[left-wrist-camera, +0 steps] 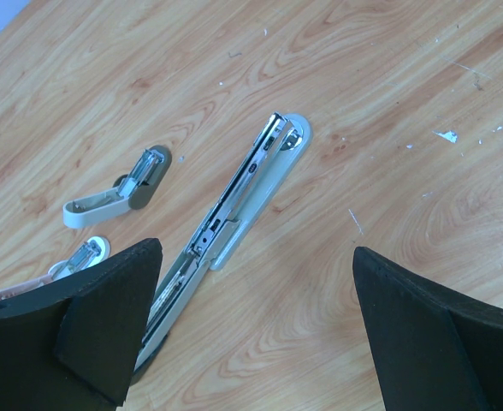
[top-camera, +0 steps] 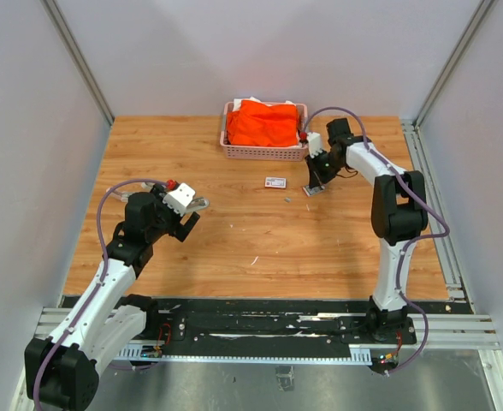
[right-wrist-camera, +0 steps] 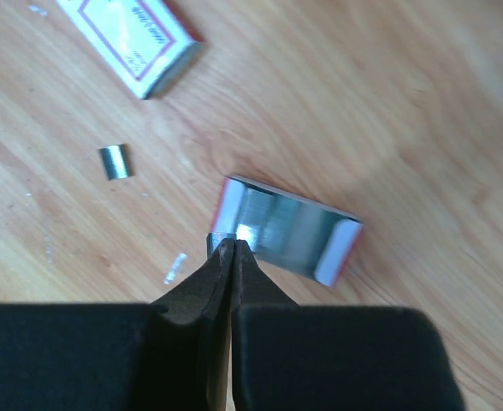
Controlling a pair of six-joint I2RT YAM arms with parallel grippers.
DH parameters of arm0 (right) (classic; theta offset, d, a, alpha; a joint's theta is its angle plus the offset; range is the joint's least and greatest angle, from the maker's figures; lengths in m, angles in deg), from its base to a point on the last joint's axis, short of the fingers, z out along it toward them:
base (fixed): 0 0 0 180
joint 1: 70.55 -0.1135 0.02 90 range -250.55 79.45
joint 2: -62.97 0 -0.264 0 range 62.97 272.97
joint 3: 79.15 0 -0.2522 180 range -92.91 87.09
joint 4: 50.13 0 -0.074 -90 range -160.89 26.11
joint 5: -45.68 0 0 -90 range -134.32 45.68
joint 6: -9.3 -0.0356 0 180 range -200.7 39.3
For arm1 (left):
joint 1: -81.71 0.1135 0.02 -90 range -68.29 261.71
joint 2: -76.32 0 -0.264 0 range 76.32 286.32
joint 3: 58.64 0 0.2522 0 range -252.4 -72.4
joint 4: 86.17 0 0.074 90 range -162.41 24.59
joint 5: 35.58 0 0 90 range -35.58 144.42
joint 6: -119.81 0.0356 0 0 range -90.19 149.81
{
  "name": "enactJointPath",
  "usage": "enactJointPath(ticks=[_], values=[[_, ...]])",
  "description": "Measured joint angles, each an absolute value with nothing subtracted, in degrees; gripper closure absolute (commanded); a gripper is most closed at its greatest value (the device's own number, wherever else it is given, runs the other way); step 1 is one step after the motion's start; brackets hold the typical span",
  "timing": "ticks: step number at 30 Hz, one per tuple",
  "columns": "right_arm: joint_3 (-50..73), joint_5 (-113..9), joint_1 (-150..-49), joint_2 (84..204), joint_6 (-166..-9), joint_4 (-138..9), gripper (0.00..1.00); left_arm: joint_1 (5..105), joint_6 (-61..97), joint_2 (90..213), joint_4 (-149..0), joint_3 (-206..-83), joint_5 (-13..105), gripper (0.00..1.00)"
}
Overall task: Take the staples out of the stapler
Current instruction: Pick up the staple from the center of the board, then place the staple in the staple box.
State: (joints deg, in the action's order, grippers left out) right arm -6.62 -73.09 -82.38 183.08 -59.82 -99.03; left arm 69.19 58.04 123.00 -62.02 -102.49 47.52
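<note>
A pale stapler [left-wrist-camera: 239, 201] lies swung open flat on the wood, its metal channel facing up. My left gripper [left-wrist-camera: 256, 330] hovers over its near end, open and holding nothing; from above, the left gripper [top-camera: 189, 217] is beside the stapler [top-camera: 201, 204]. My right gripper [right-wrist-camera: 233, 245] is shut, with a short silvery strip of staples [right-wrist-camera: 218, 241] sticking out at its tips. It sits at the corner of a small open tray of staples [right-wrist-camera: 290, 231]. Another short strip [right-wrist-camera: 113, 162] and a thin bit [right-wrist-camera: 175, 267] lie loose. From above, the right gripper [top-camera: 313, 185] points down at the table.
Two small staplers [left-wrist-camera: 119, 193] [left-wrist-camera: 79, 257] lie left of the open one. A white box with a red label [right-wrist-camera: 132, 38] [top-camera: 275, 181] lies near the right gripper. A pink basket [top-camera: 263, 154] with orange cloth stands at the back. Tiny white specks dot the wood.
</note>
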Motion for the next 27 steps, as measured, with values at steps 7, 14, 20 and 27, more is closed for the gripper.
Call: enactJointPath(ticks=[7, 14, 20, 27], values=[[-6.8, -67.4, -80.3, 181.7, -59.8, -96.2, 0.99, 69.2, 58.0, 123.0, -62.0, -102.5, 47.5, 0.02], [-6.5, -63.6, -80.4, 181.7, -59.7, -93.2, 0.99, 69.2, 58.0, 123.0, -62.0, -102.5, 47.5, 0.02], [-4.6, -61.7, -80.4, 181.7, -59.4, -91.8, 0.99, 69.2, 58.0, 123.1, -62.0, -102.5, 47.5, 0.02], [-3.7, -60.5, -81.0, 181.7, -59.0, -90.8, 1.0, 69.2, 58.0, 123.1, -62.0, -102.5, 47.5, 0.02]])
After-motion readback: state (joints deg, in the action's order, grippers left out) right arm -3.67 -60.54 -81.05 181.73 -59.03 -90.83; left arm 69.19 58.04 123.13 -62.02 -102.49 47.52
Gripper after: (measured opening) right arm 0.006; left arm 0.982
